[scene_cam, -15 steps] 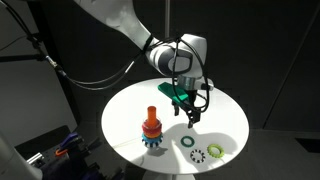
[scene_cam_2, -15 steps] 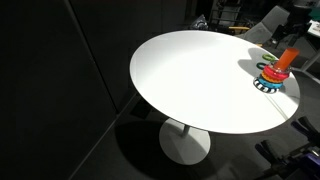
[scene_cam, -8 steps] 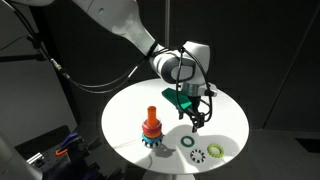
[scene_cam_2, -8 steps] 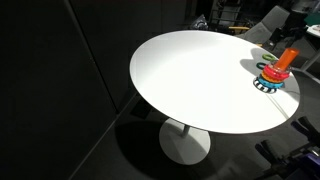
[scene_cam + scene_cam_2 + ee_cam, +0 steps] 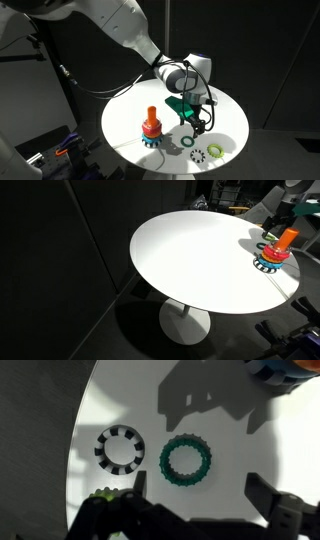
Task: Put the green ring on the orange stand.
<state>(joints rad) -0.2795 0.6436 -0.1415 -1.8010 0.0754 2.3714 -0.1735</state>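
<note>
The dark green ring (image 5: 186, 461) lies flat on the white round table; it also shows in an exterior view (image 5: 188, 142). My gripper (image 5: 200, 488) is open and empty, hovering just above the ring, its two fingers spread wider than it; in an exterior view (image 5: 193, 124) it hangs over the table above the ring. The orange stand (image 5: 151, 128), an upright orange peg on a blue toothed base, stands apart from the ring to its left in one exterior view. It shows at the far table edge in an exterior view (image 5: 277, 249) and at the wrist view's top right corner (image 5: 286, 368).
A white ring with dark dots (image 5: 120, 449) lies beside the green ring, also in an exterior view (image 5: 197, 154). A yellow-green ring (image 5: 216, 151) lies near the table edge; a bit shows in the wrist view (image 5: 103, 494). The white table (image 5: 200, 265) is surrounded by dark floor.
My gripper has moved down and towards the green ring over the last second, staying open. The rings and stand have not moved.
</note>
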